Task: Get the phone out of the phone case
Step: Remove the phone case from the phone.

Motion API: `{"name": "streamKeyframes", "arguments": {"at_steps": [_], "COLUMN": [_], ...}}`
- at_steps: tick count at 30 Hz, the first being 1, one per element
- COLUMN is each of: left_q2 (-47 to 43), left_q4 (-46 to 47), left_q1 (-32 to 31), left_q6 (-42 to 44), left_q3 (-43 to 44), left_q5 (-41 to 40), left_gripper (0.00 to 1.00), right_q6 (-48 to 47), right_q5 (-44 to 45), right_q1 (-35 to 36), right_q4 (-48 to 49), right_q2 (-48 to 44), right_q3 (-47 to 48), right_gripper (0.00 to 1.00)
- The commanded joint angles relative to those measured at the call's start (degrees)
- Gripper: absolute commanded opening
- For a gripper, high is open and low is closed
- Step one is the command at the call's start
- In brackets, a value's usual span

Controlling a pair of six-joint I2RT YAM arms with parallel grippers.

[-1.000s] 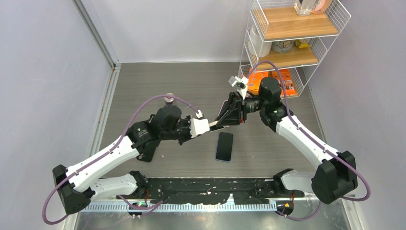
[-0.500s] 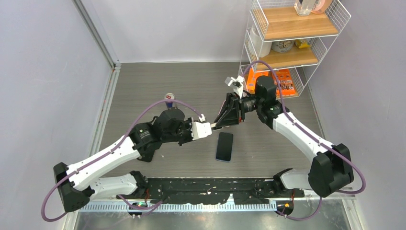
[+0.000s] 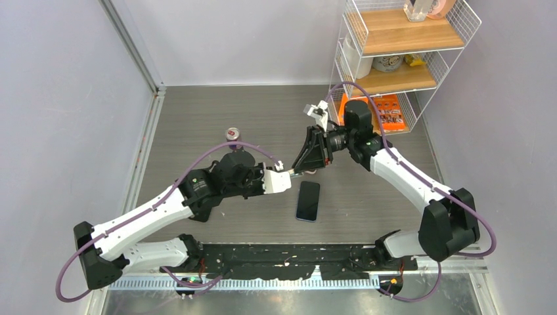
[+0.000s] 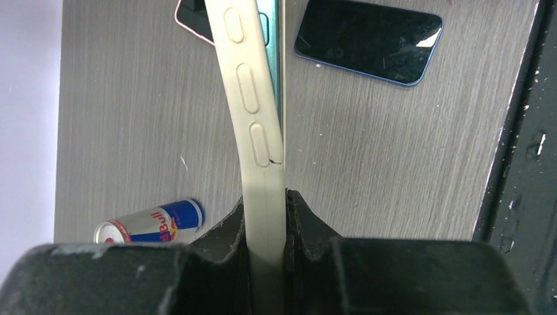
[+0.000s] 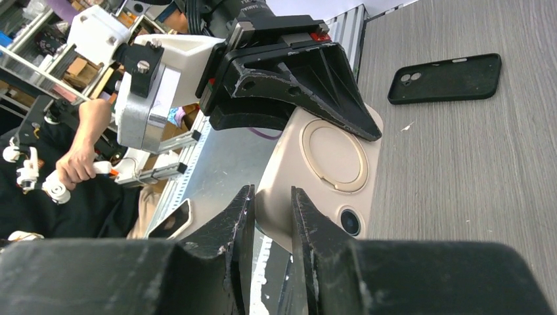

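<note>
The grey wooden table [image 3: 197, 118] has a dark phone [image 3: 307, 201] lying flat, nearest. Above it, the left gripper [image 4: 268, 203] and right gripper [image 5: 270, 203] pinch the beige phone case [image 4: 253, 111] tight in the air. The phone [image 4: 272, 33] peeks out. A hard tug could drop it. The can [image 3: 232, 134] and shelf [image 3: 394, 65] are well apart.

Grey table [image 3: 197, 111]: can [image 3: 232, 134], dark phone [image 3: 307, 201], perhaps case.

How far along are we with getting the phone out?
Done: left end effector and right end effector both clamp the case. In hand: its side bows away from the phone. To do: the phone is mostly inside; pull it free.
</note>
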Motion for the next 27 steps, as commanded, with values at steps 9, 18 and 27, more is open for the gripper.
{"name": "streamKeyframes", "arguments": {"at_steps": [9,18,27], "left_q2": [-2.0,-2.9,-6.5], "left_q4": [6.8,5.7,5.8], "left_q1": [-3.2,-3.2,-0.4], "left_q6": [6.6,6.7,2.4], "left_q3": [1.7,0.8,-0.2], "left_q5": [5.2,6.7,8.9], "left_gripper": [0.0,0.0,0.0], "right_q6": [-3.8,-7.2,-19.3], "right_q5": [11.9,14.6,22.2], "right_q1": [-0.1,-1.7,-4.0], "right_q4": [-7.2,-12.6,-24.4], "right_q2": [3.5,3.3,-3.2], "right_q3": [4.6,7.1,9.2], "right_gripper": [0.05,0.06,0.66]}}
